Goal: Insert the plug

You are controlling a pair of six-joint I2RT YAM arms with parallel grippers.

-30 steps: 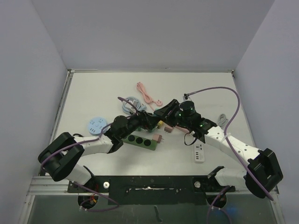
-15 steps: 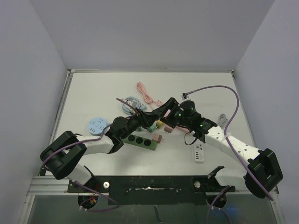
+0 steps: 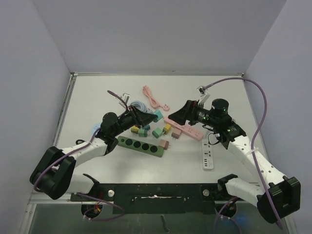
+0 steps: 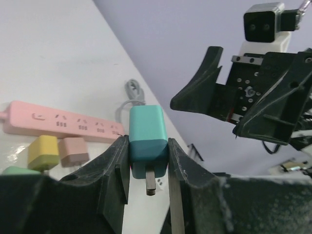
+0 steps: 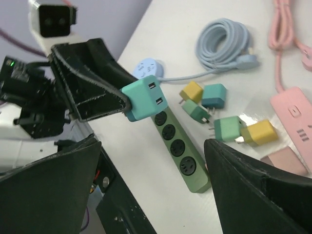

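A teal plug is clamped between the fingers of the left gripper at the centre of the left wrist view, with its prongs towards the bottom edge. The right gripper is spread wide and empty, right of centre in the top view. A green strip is seen below centre.

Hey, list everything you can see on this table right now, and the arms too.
Table: one, white.
Teal charger: one, held above the table.
Loose chargers: at least six; yellow, green, teal, pink; mid-table.
Green power strip: one, near centre.
Pink power strip: one, right of centre.
White power strip: one, near right.
Pink cable: one, back.
Blue cable: one, coiled, back.
Round socket: one, pale blue, left.
Left claw: shut on teal charger.
Right claw: open, empty.
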